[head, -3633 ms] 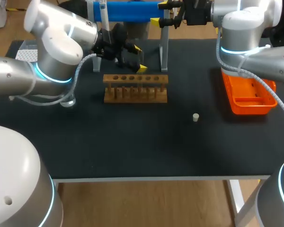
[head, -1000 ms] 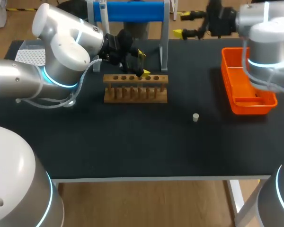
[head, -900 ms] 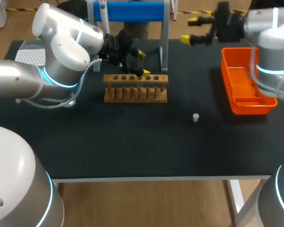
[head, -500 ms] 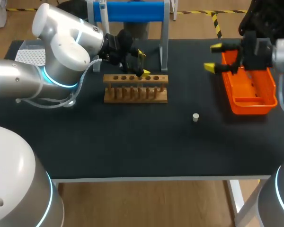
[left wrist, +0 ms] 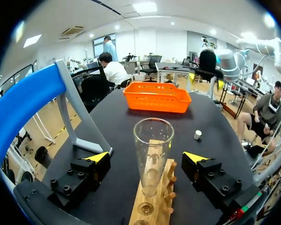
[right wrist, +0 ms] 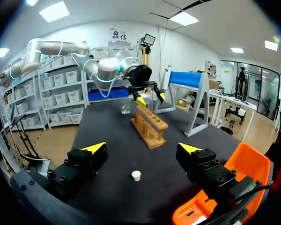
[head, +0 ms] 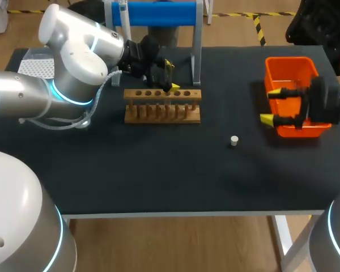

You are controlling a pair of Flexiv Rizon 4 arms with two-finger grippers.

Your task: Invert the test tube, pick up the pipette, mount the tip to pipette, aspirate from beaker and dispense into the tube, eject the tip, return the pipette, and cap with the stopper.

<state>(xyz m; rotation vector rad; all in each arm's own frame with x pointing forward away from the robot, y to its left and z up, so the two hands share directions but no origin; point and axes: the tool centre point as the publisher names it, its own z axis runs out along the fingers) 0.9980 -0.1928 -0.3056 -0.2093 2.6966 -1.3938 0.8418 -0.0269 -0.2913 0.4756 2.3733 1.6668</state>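
A clear test tube (left wrist: 153, 140) stands mouth up in the wooden rack (left wrist: 152, 206), between the fingers of my left gripper (left wrist: 147, 157). That gripper is open and neither finger touches the glass. From above, the left gripper (head: 165, 76) hovers over the rack (head: 162, 105). My right gripper (head: 271, 105) is open and empty beside the orange tray (head: 292, 68). The small white stopper (head: 234, 140) lies on the mat; in the right wrist view the stopper (right wrist: 136, 175) is ahead of and below the right gripper (right wrist: 142, 148).
A blue stand (head: 153, 12) with a pale pipette (head: 123, 12) hanging on it is at the back edge. A glass beaker (right wrist: 126, 108) sits beyond the rack (right wrist: 149, 125), behind my left arm. A white tip box (head: 31, 63) is at the far left.
My right arm has swung from the back edge forward and down to the orange tray's left side, its gripper open throughout. The left arm has sunk slightly; the tube has not moved.
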